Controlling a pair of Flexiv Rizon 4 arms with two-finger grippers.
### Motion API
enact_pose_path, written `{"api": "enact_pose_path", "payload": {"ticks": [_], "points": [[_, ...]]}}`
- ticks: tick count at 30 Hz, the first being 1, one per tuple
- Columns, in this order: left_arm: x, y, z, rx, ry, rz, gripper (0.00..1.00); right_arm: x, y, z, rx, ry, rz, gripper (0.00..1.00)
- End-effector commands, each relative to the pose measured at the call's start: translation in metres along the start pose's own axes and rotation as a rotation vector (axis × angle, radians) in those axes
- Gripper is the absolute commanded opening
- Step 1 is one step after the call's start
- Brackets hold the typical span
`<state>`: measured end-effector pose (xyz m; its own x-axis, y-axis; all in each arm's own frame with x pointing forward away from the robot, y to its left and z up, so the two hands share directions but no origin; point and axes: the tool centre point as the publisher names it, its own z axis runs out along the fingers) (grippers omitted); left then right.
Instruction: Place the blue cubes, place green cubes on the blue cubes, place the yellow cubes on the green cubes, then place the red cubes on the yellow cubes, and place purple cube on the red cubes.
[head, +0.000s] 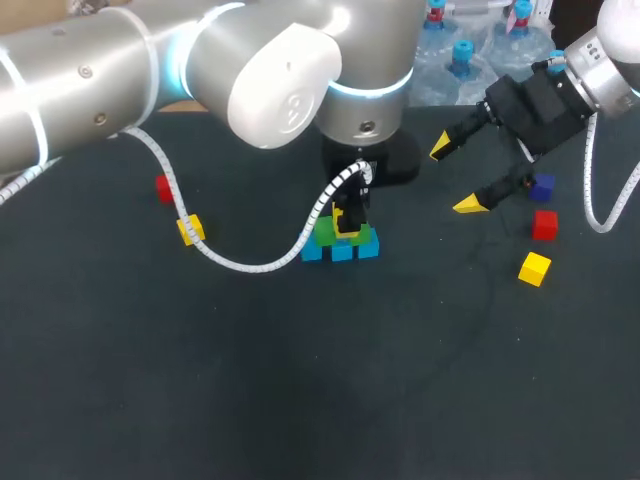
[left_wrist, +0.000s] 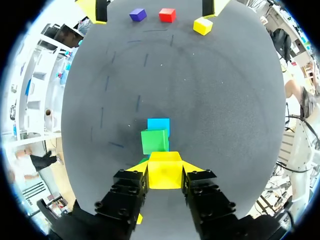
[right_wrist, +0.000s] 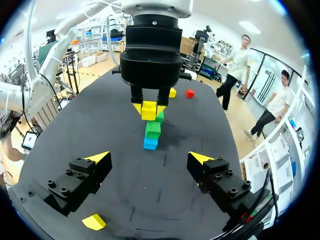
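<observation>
Item: desk (head: 250, 400). Dark charcoal, matte, flat top. Fills the head view from the lower edge up to its far border near the upper part of the frame.

Surface marks:
- Faint thin scratches (head: 487, 290), right of centre in the head view.
- Short blue dashes (left_wrist: 138, 103), scattered over the top and running roughly one way, seen in the left wrist view.
- Similar short dark strokes (right_wrist: 165, 160), seen in the right wrist view.
- Slight pale scuffing around the middle of the top.

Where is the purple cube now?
In the head view, the purple cube sits far right, behind a red cube, beside the right pincer.
</observation>
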<state>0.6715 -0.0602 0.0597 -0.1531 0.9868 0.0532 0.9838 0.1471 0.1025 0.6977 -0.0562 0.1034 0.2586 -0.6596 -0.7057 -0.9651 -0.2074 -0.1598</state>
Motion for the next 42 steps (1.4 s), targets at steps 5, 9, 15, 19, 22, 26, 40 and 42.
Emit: {"api": "enact_pose_path", "payload": {"ticks": [5, 9, 15, 19, 22, 26, 40, 42], "points": [[-0.003, 0.007, 0.002, 0.007, 0.011, 0.003, 0.00, 0.000, 0.000, 0.000, 0.001, -0.001, -0.001, 1.00], [-0.003, 0.007, 0.003, 0.006, 0.012, 0.005, 0.00, 0.000, 0.000, 0.000, 0.001, -0.001, -0.001, 1.00], [-0.002, 0.009, 0.004, 0.008, 0.011, 0.003, 0.00, 0.000, 0.000, 0.000, 0.001, -0.001, -0.001, 1.00], [0.000, 0.009, 0.004, 0.007, 0.011, -0.001, 0.00, 0.000, 0.000, 0.000, 0.001, -0.001, -0.001, 1.00], [0.000, 0.010, 0.005, 0.009, 0.011, 0.000, 0.00, 0.000, 0.000, 0.000, 0.001, -0.001, -0.001, 1.00], [0.000, 0.011, 0.005, 0.008, 0.011, 0.002, 0.00, 0.000, 0.000, 0.000, 0.001, -0.001, -0.001, 1.00], [0.000, 0.015, 0.006, 0.006, 0.011, 0.007, 0.00, 0.000, 0.000, 0.000, 0.001, -0.001, -0.001, 1.00], [0.000, 0.015, 0.005, 0.005, 0.010, 0.008, 0.00, 0.000, 0.000, 0.000, 0.001, -0.001, -0.001, 1.00]]}}
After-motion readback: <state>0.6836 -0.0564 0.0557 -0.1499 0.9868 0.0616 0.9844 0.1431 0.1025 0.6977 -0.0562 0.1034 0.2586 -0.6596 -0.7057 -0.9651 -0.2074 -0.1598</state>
